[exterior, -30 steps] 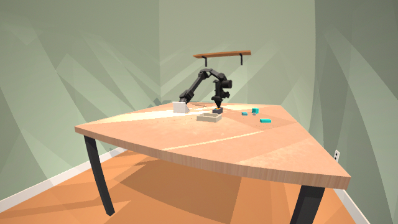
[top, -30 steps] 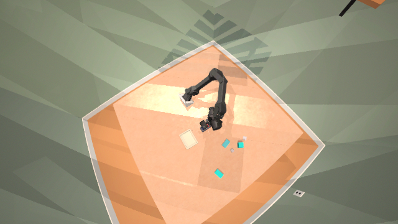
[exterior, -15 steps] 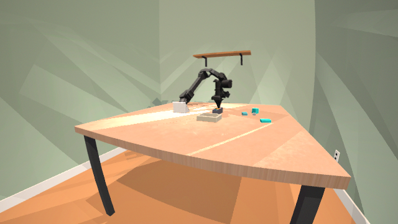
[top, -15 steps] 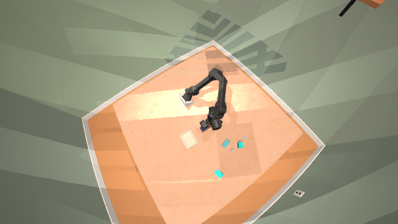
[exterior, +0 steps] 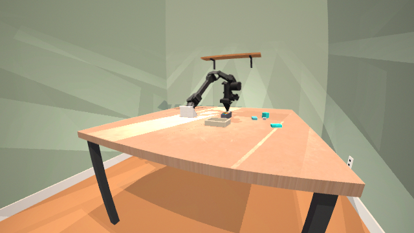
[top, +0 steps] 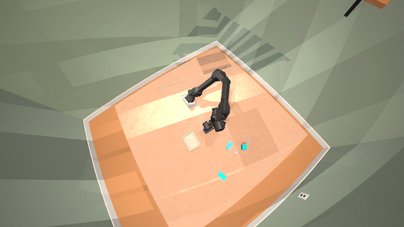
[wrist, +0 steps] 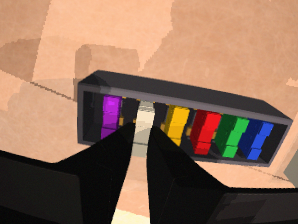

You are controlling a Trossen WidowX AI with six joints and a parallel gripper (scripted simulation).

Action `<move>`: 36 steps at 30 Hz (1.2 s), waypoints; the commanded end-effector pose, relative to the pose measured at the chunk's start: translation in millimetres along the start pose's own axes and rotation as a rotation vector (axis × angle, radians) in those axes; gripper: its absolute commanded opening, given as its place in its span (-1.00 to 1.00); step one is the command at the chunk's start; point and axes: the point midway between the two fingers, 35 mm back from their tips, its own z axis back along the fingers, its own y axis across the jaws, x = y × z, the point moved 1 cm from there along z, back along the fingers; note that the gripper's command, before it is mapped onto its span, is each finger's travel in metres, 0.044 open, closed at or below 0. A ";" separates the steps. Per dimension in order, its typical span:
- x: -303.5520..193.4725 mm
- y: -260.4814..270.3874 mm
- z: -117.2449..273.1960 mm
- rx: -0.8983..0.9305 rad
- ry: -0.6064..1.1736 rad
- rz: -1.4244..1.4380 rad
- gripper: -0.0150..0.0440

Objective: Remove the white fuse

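In the wrist view the gripper (wrist: 140,137) is clamping the white fuse (wrist: 144,120) between its two black fingers, which are narrowing to points on either side of it. The white fuse is sitting over the second slot from the left of the dark fuse block (wrist: 178,123), and whether its foot is resting in the slot or is just clear of it cannot be told. At 9 o'clock of it the purple fuse (wrist: 109,113) is standing in its slot, just beside the left finger; at 3 o'clock the yellow fuse (wrist: 177,124) is standing, then the red fuse (wrist: 205,132), the green fuse (wrist: 233,137) and the blue fuse (wrist: 258,141) in a row.

In the exterior view the arm (exterior: 213,85) is arching from its white base (exterior: 187,111) and pointing the gripper (exterior: 226,109) straight down onto the fuse block (exterior: 226,114). The beige tray (exterior: 217,122) is lying just beside the block, at about 7 o'clock of it. Three turquoise blocks (exterior: 275,125) are lying well apart at 3 o'clock on the wooden table (exterior: 200,145).
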 end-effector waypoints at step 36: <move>0.8 -0.7 20.9 -0.003 -0.004 0.002 -0.49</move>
